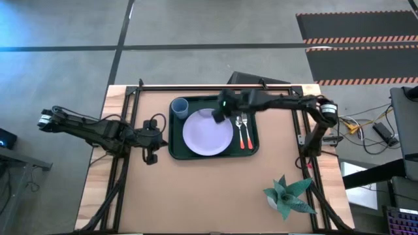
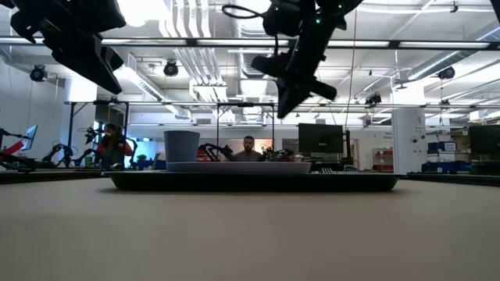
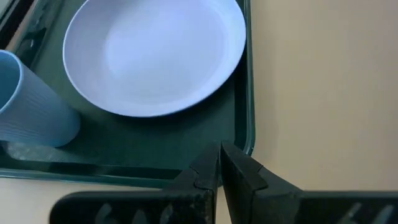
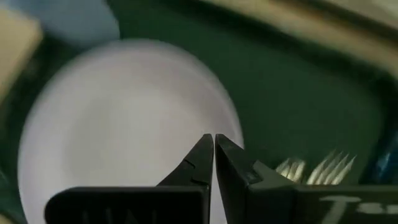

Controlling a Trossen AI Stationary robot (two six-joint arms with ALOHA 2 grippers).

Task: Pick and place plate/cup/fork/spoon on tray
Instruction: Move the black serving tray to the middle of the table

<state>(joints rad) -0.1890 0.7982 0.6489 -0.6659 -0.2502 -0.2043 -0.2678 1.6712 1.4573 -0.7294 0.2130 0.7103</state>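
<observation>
The dark green tray point(image 1: 175, 147) lies at the table's middle. On it rest the pale plate point(image 1: 207, 133), the blue cup point(image 1: 179, 106) upright at its far left corner, and the fork and spoon point(image 1: 243, 132) side by side on its right, red handles toward the near edge. The right one of the two is the fork. My right gripper point(image 1: 218, 116) hangs shut above the plate's far edge point(image 4: 155, 124), holding nothing; silver tines point(image 4: 333, 165) show beside it. My left gripper point(image 3: 219, 149) waits shut above the table, left of the tray point(image 3: 245, 93).
A potted plant point(image 1: 287, 196) stands at the near right of the table. Black frame rails point(image 1: 127, 111) run along the table's left and right sides. A smooth tan surface stretches along the near side. People point(image 2: 248, 148) show in the room beyond.
</observation>
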